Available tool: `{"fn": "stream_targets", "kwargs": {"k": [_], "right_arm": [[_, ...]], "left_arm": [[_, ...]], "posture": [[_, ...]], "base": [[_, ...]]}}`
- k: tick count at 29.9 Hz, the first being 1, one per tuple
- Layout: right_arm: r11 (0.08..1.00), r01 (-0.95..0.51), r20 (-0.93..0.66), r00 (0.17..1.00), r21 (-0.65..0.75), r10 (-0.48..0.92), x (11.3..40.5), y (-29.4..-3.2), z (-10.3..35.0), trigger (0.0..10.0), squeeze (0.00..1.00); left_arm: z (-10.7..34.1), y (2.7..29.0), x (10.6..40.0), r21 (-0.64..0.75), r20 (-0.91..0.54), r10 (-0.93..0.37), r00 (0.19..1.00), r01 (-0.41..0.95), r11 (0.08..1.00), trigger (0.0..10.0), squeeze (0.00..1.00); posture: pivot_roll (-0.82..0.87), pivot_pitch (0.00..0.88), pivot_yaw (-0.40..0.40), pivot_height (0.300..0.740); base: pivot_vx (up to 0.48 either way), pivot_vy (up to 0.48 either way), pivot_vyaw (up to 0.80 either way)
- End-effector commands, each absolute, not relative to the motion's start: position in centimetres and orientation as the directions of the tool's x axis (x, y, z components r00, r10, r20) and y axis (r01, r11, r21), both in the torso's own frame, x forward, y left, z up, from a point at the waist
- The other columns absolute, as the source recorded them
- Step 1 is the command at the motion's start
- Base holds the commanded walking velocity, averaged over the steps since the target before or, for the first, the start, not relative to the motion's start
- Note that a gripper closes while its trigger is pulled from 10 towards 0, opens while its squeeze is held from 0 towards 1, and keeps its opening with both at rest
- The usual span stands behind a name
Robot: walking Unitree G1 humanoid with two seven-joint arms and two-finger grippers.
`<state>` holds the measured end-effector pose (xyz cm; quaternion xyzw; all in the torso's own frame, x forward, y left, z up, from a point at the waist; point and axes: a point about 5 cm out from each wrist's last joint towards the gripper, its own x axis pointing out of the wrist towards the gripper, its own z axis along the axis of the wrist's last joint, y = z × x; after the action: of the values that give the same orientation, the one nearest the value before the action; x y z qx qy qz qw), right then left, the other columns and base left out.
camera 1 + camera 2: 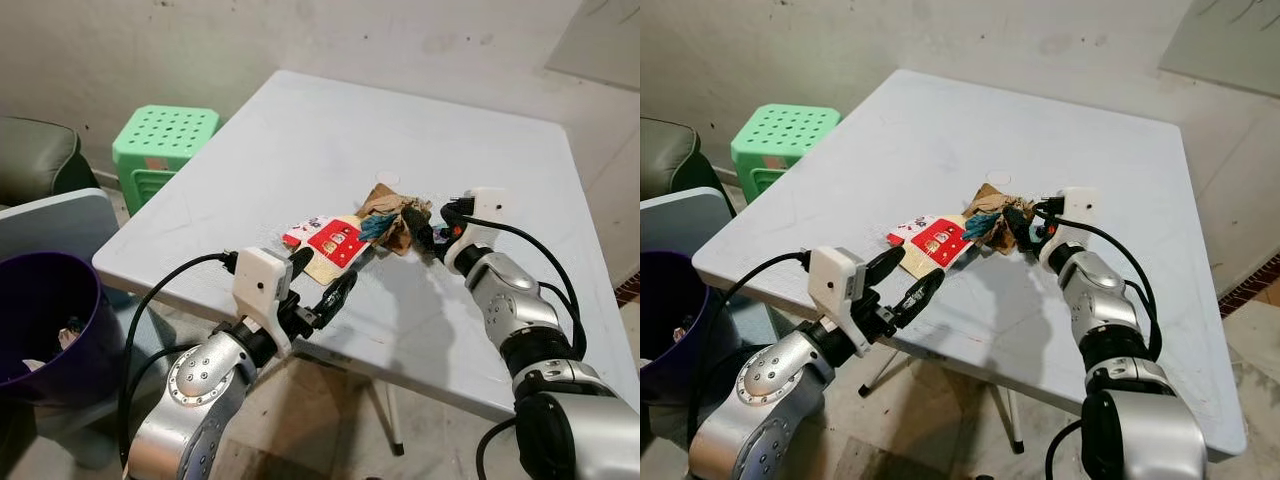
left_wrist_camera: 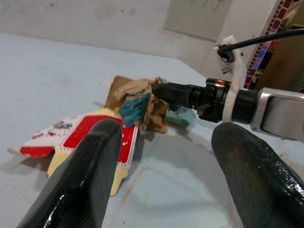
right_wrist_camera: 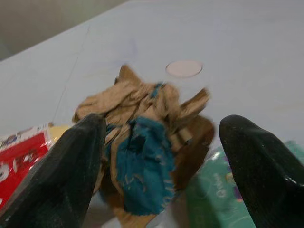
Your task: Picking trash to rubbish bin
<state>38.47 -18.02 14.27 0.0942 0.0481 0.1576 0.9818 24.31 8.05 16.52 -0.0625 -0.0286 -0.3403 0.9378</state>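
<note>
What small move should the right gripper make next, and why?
Probably close. The right gripper is open, its fingers on either side of the crumpled brown paper on the white table. The purple bin sits at the robot's left for afterwards.

Crumpled matt brown paper (image 3: 142,109) lies between the right gripper's (image 3: 161,166) glossy black fingers; beside it, a glossy red wrapper (image 2: 90,137) on the smooth, scuffed table (image 1: 330,130).

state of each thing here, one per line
crumpled brown paper: on table, ungrasped
red wrapper: flat on table
green packet: beside the paper
purple bin: on chair, some trash inside
left gripper: jaws open
right gripper: jaws open, at the paper
</note>
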Motion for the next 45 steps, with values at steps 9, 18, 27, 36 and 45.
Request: {"fn": "stream_targets", "kwargs": {"k": [9, 18, 27, 36, 45], "right_arm": [[0.886, -0.394, -0.055, 0.907, 0.245, 0.418, 38.3, -17.5, 14.0, 0.6, 0.00], [0.888, -0.398, -0.051, 0.906, 0.231, 0.420, 38.2, -17.6, 13.8, 0.0, 0.00], [0.889, -0.394, -0.042, 0.909, 0.232, 0.414, 38.1, -18.0, 13.8, 0.0, 0.00], [0.891, -0.385, -0.012, 0.917, 0.242, 0.399, 38.1, -18.4, 14.0, 0.0, 0.00], [0.887, -0.392, 0.040, 0.918, 0.246, 0.394, 37.7, -19.0, 14.0, 0.0, 0.00]], "left_arm": [[16.9, 8.1, 24.1, -0.103, 0.091, -0.632, 0.769, 0.639, 0.762, 10.0, 0.00], [17.0, 8.1, 24.4, -0.099, 0.096, -0.628, 0.773, 0.635, 0.766, 10.0, 0.00], [17.1, 8.2, 24.7, -0.096, 0.101, -0.623, 0.775, 0.631, 0.770, 10.0, 0.00], [17.5, 8.3, 25.5, -0.085, 0.120, -0.617, 0.777, 0.628, 0.774, 10.0, 0.00], [17.9, 8.0, 26.3, -0.078, 0.144, -0.624, 0.768, 0.637, 0.767, 10.0, 0.00]], "posture": [[0.08, 0.214, -0.073, 0.740], [0.08, 0.194, -0.070, 0.740], [0.08, 0.186, -0.069, 0.740], [0.08, 0.159, -0.059, 0.740], [0.06, 0.128, -0.052, 0.740]], "base": [[0.000, 0.000, 0.00], [0.000, 0.000, 0.00], [0.000, 0.000, 0.00], [0.000, 0.000, 0.00], [0.000, 0.000, 0.00]]}}
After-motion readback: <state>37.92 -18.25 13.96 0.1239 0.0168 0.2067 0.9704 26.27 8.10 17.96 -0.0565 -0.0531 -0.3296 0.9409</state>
